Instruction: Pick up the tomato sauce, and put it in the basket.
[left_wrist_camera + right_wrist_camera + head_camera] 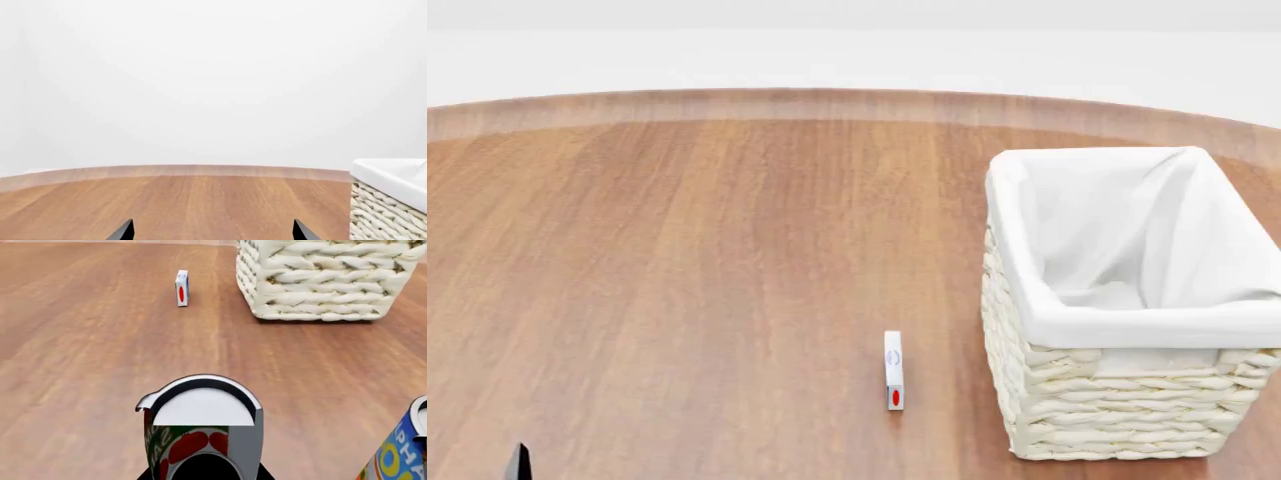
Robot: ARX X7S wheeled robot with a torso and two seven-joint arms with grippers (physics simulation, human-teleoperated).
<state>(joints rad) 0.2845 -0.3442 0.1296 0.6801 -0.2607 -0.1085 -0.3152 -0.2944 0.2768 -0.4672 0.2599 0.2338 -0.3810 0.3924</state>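
Observation:
The tomato sauce (200,432), a tin with a silver top and a red label with a green band, fills the near part of the right wrist view. My right gripper (203,476) shows only as dark finger edges tight against both sides of the tin, so it looks shut on it. Neither shows in the head view. The basket (1121,405), cream wicker with a white liner, stands at the right of the table; it also shows ahead in the right wrist view (320,280) and in the left wrist view (387,210). My left gripper (213,232) is open and empty over bare wood.
A blue-and-yellow can (400,455) stands close beside the tomato sauce. A small white box with a red oval (894,370) lies left of the basket, also in the right wrist view (181,287). The round wooden table (667,260) ends at a curved far edge.

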